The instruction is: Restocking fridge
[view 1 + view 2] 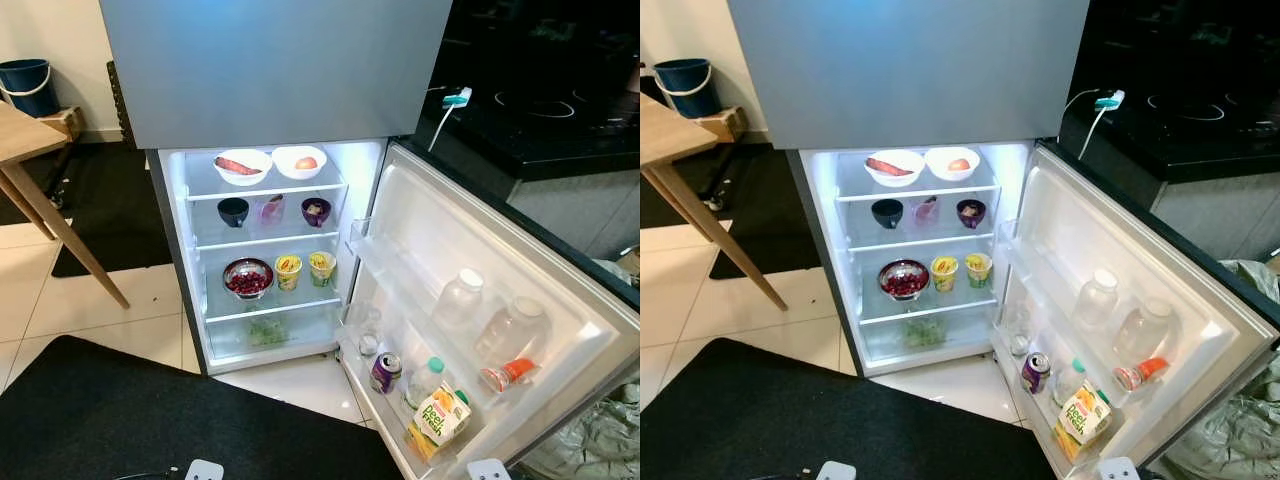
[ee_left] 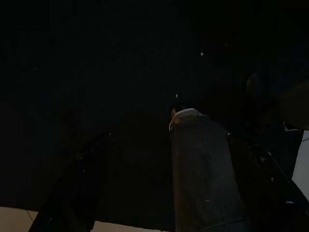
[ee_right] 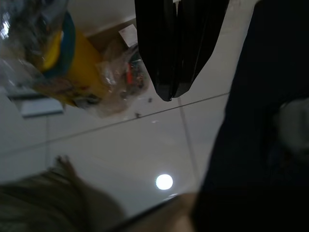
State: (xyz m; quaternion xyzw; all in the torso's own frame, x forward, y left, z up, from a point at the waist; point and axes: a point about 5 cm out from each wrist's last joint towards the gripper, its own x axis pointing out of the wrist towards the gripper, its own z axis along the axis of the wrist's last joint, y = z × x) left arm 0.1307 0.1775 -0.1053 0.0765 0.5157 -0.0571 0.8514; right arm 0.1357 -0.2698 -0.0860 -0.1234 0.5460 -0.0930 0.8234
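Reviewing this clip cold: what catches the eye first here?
The open fridge, lit bright inside against the dim room, draws the eye. Two white bowls sit on its top shelf, and a bowl of red fruit sits lower beside two yellow cups. The swung-out door holds jars, a can and a juice carton.

Fridge front: matt grey metal. Door lining: smooth white plastic. Floor tiles: glossy. Mat: matt black cloth. Table: wood.
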